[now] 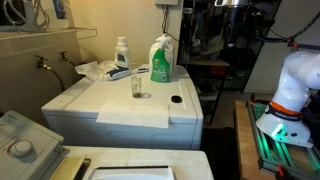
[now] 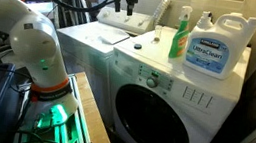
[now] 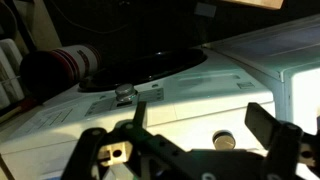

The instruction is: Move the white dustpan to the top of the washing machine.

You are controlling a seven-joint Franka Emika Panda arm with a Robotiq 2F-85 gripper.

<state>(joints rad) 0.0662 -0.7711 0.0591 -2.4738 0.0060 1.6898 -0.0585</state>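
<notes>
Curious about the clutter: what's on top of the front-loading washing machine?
A green spray bottle and a big detergent jug stand on the washing machine, at the back. Anything behind the jug is hidden.

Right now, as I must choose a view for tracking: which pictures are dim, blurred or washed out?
Wrist view: dim and soft, the gripper a dark blur, the washer top blown out at the frame's right. In an exterior view the robot arm glares white; in an exterior view the detergent jug reads sharp.

Gripper (image 3: pixel 185 138) aloft, jaws wide apart.
</notes>
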